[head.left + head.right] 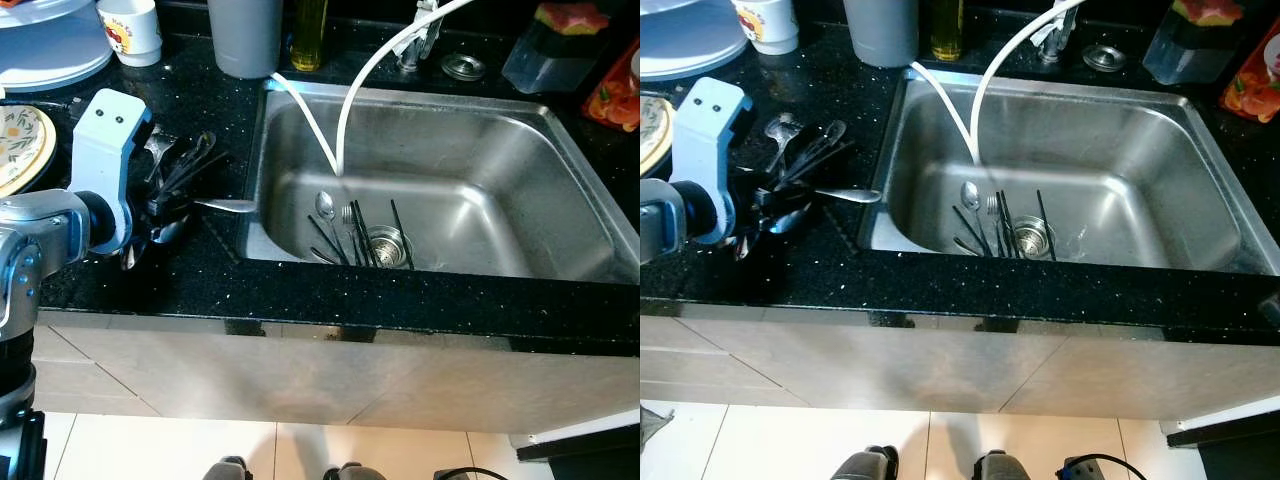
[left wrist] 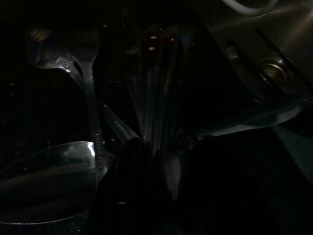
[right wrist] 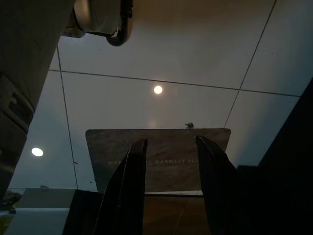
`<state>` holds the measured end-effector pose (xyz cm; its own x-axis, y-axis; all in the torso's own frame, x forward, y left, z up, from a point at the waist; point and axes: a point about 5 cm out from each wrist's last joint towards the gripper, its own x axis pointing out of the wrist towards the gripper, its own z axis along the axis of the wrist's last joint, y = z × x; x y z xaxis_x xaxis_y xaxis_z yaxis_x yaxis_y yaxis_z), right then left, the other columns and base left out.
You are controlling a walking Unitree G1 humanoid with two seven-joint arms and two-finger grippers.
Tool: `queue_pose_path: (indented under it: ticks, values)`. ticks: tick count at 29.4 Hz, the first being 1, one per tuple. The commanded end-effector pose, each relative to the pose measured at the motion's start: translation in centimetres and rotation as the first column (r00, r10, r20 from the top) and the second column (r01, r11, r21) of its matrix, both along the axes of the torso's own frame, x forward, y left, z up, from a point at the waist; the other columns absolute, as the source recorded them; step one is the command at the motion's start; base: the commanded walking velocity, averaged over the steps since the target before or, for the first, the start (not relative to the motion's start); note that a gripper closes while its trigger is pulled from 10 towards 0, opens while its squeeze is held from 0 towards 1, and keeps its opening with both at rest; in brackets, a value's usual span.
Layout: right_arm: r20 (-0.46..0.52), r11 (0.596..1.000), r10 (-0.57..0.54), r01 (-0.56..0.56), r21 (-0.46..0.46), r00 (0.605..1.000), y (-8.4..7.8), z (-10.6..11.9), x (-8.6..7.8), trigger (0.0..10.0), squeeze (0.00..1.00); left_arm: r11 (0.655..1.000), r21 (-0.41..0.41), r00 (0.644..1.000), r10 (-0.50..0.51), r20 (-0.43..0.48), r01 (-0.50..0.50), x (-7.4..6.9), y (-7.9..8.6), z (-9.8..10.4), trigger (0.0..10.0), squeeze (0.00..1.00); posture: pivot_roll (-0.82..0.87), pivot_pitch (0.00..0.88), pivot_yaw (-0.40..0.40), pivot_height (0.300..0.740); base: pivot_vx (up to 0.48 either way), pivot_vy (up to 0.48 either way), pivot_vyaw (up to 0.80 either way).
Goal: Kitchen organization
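Black speckled bench (image 1: 300,300) edges a steel sink (image 1: 560,150) holding a spoon (image 1: 325,207) and dark chopsticks (image 1: 360,235). Left claw (image 1: 170,195), at nine o'clock from the sink, grips a cutlery bunch (image 1: 185,165). Right claw (image 3: 171,166) hangs apart over floor tiles (image 3: 161,73).

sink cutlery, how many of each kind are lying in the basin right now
Inside the sink, near the drain:
spoon: 1
fork: 1
black chopsticks: about 5, exact number hard to tell as they overlap
Total: about 7 pieces
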<state>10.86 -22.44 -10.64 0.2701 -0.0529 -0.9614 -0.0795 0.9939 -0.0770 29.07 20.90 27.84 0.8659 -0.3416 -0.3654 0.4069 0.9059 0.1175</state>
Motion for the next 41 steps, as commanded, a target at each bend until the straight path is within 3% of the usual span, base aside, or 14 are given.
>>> queue_pose_path:
  ticks: [1,13,19,25,33,34,35,36,37,38,39,40,41]
  values:
    - [-0.033,1.000,-0.008,0.008,-0.007,0.999,-0.2,-0.2,-1.0,10.0,0.00,1.000,0.020,0.993,0.002,-0.120,0.001,-0.1,0.1,-2.2,0.0,0.00,0.11,0.164,-0.062,0.740,0.000,0.000,0.00]
    - [-0.028,1.000,-0.004,0.003,-0.009,1.000,-0.3,-0.2,-0.8,10.0,0.00,0.999,0.020,0.997,0.038,-0.066,-0.037,0.1,1.0,-1.2,0.0,0.00,0.11,0.160,-0.063,0.740,0.000,0.000,0.00]
    - [-0.029,1.000,-0.006,0.006,-0.006,1.000,-0.2,-0.2,-0.8,10.0,0.00,0.993,0.032,0.993,0.114,-0.029,-0.113,0.0,2.7,-0.2,0.0,0.00,0.11,0.163,-0.063,0.740,0.000,0.000,0.00]
    - [-0.032,1.000,-0.003,0.003,-0.006,0.999,-0.2,-0.2,-0.9,10.0,0.00,0.961,0.054,0.963,0.269,0.021,-0.270,-0.2,6.0,0.8,0.0,0.00,0.12,0.165,-0.066,0.740,0.000,0.000,0.00]
    - [-0.030,1.000,0.000,0.000,-0.005,1.000,-0.2,-0.2,-0.8,10.0,0.00,0.943,0.054,0.944,0.326,0.044,-0.328,-0.3,7.1,1.2,0.0,0.00,0.12,0.165,-0.069,0.740,0.000,0.000,0.00]
    - [-0.030,1.000,0.001,-0.001,-0.004,1.000,-0.2,-0.2,-0.8,10.0,0.00,0.942,0.047,0.943,0.329,0.054,-0.332,-0.3,7.2,1.3,2.0,0.00,0.12,0.166,-0.070,0.740,0.000,0.000,0.00]
    - [-0.030,1.000,0.001,-0.001,-0.004,1.000,-0.2,-0.2,-0.8,10.0,0.00,0.942,0.047,0.943,0.329,0.054,-0.332,-0.3,7.2,1.3,2.0,0.00,0.12,0.166,-0.070,0.740,0.000,0.000,0.00]
    - [-0.030,1.000,0.004,-0.004,-0.004,1.000,-0.1,-0.2,-0.7,10.0,0.00,0.952,0.009,0.947,0.304,0.105,-0.307,0.0,6.8,1.9,3.8,0.00,0.12,0.165,-0.071,0.740,0.000,0.000,0.00]
    - [-0.030,1.000,0.004,-0.005,-0.004,1.000,-0.1,-0.2,-0.7,10.0,0.00,0.957,-0.011,0.948,0.289,0.130,-0.290,0.2,6.6,2.2,3.8,0.00,0.12,0.165,-0.071,0.740,0.000,0.000,0.00]
    - [-0.030,1.000,0.006,-0.006,-0.004,1.000,-0.1,-0.2,-0.7,10.0,0.00,0.963,-0.051,0.950,0.271,0.154,-0.266,0.3,6.2,2.6,8.2,0.00,0.12,0.166,-0.072,0.740,0.000,0.000,0.00]
    - [-0.031,1.000,0.006,-0.006,-0.004,1.000,-0.1,-0.2,-0.7,10.0,0.00,0.965,-0.076,0.951,0.260,0.167,-0.250,0.4,5.9,2.8,8.2,0.00,0.12,0.166,-0.072,0.740,0.000,0.000,0.00]
    - [-0.030,1.000,0.006,-0.007,-0.004,1.000,-0.1,-0.1,-0.7,10.0,0.00,0.970,-0.102,0.954,0.238,0.182,-0.223,0.5,5.5,3.1,10.0,0.00,0.12,0.166,-0.071,0.740,0.000,0.000,0.00]
    - [-0.030,1.000,0.007,-0.007,-0.004,1.000,-0.1,-0.1,-0.6,10.0,0.00,0.972,-0.117,0.956,0.224,0.192,-0.204,0.5,5.3,3.3,10.0,0.00,0.12,0.166,-0.071,0.740,0.000,0.000,0.00]
